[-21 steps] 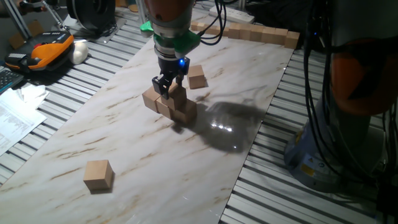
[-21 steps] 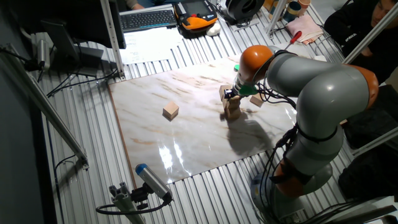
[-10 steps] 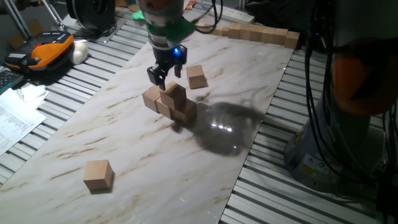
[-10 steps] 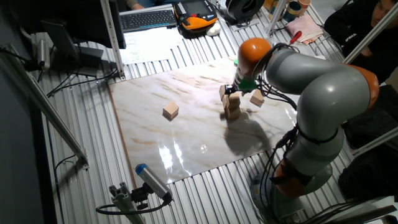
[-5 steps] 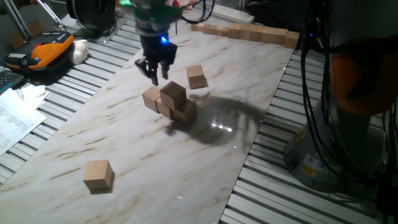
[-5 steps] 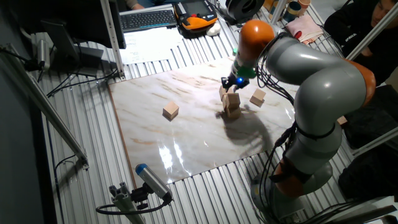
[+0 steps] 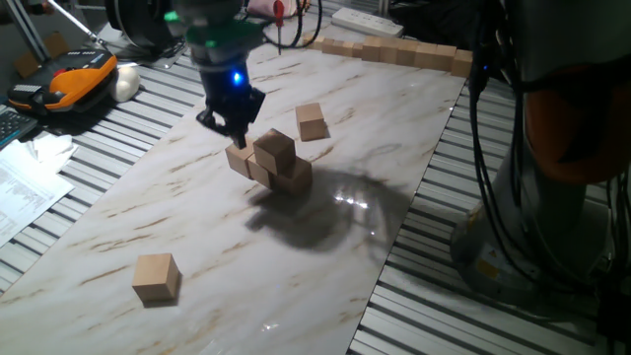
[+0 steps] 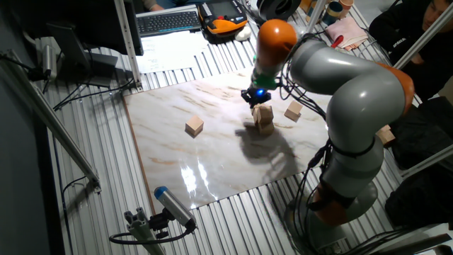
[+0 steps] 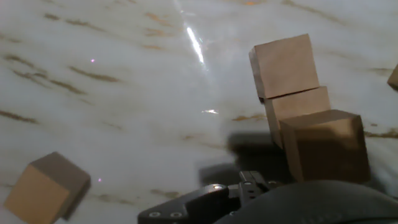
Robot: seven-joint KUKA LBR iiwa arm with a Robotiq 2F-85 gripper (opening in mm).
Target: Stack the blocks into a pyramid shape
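A small stack of tan wooden blocks (image 7: 271, 166) stands mid-table: a short row on the marble board with one block (image 7: 274, 148) on top. The stack also shows in the other fixed view (image 8: 264, 119) and in the hand view (image 9: 298, 106). One loose block (image 7: 312, 121) lies just behind the stack. Another loose block (image 7: 157, 276) lies near the front left, and also shows in the other fixed view (image 8: 194, 127) and the hand view (image 9: 43, 186). My gripper (image 7: 229, 123) hangs shut and empty, above and left of the stack, touching nothing.
A long joined row of tan cubes (image 7: 394, 49) lies along the board's far edge. An orange device (image 7: 69, 79) and papers (image 7: 25, 187) lie on the slatted table at left. The marble board's right edge (image 7: 394, 247) drops to the slats.
The gripper has let go of the top block, risen and moved left, away from the stack. The top block stays on the row. The loose blocks have not moved.
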